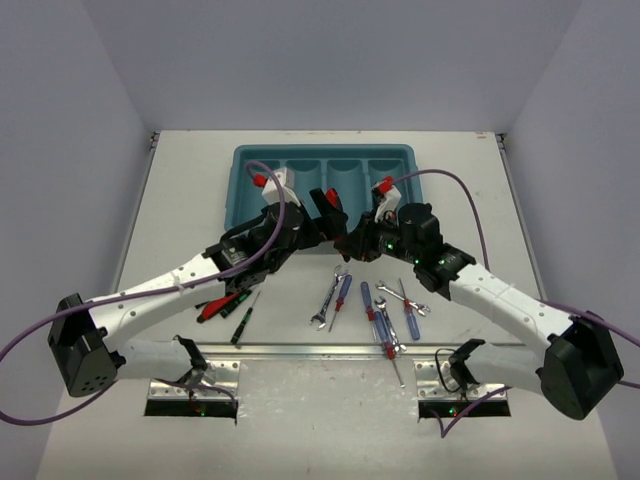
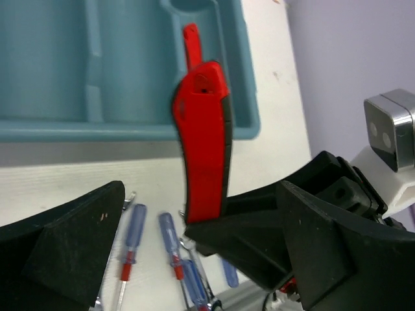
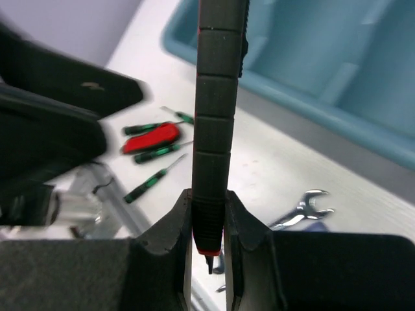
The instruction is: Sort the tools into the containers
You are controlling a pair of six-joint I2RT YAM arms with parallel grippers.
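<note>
A red-and-black utility knife [image 2: 202, 142] stands on end above the table, in front of the teal tray of containers [image 1: 240, 190]. My right gripper [image 3: 208, 227] is shut on the lower end of its handle [image 3: 217, 116]. My left gripper [image 2: 201, 249] is open, its wide fingers [image 2: 65, 253] apart from the knife on both sides. In the top view both grippers meet just before the tray, left gripper [image 1: 330, 215] and right gripper [image 1: 355, 240]. The tray's compartments [image 2: 52, 58] look empty where they show.
On the table lie blue-handled screwdrivers [image 1: 342, 293], silver wrenches [image 1: 325, 305], another red utility knife and thin green screwdrivers [image 1: 243, 320]. The right wrist view also shows that red utility knife and a wrench [image 3: 301, 208]. A metal rail [image 1: 320, 352] runs along the near edge.
</note>
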